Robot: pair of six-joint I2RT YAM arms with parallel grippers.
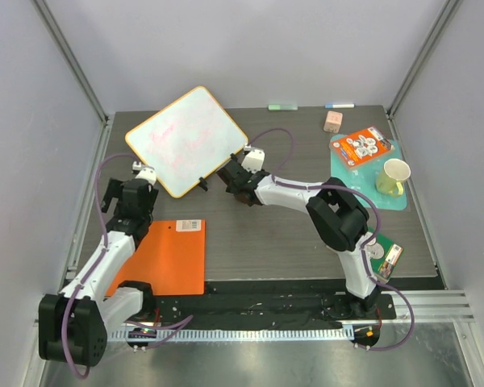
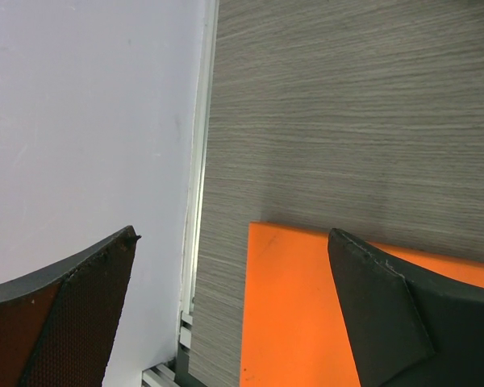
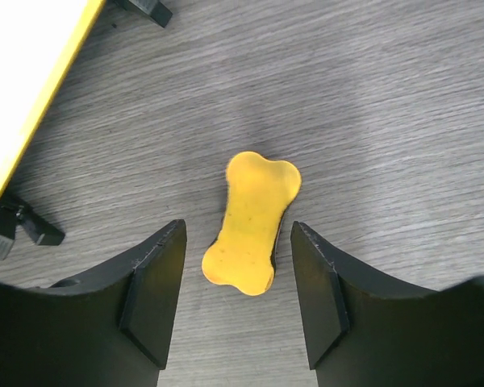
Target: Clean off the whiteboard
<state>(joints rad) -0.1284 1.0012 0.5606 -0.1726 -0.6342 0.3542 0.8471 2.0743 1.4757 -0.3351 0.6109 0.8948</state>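
The whiteboard (image 1: 185, 139), white with a yellow-orange rim and faint pink marks, sits at the back left of the table on small black clips. Its rim (image 3: 34, 89) crosses the top left of the right wrist view. My right gripper (image 1: 237, 182) hovers just off the board's lower right edge. In the right wrist view this gripper (image 3: 238, 229) is open, and a yellow bone-shaped eraser (image 3: 252, 222) lies flat on the table between its fingers, with a gap on both sides. My left gripper (image 1: 134, 198) is below the board's left corner, open and empty (image 2: 234, 235).
An orange sheet (image 1: 168, 256) lies front left, under my left gripper (image 2: 306, 322). At the back right, a teal mat (image 1: 344, 163) carries an orange packet (image 1: 365, 146) and a mug. A pink block (image 1: 332, 121) and two markers (image 1: 339, 106) lie by the back edge.
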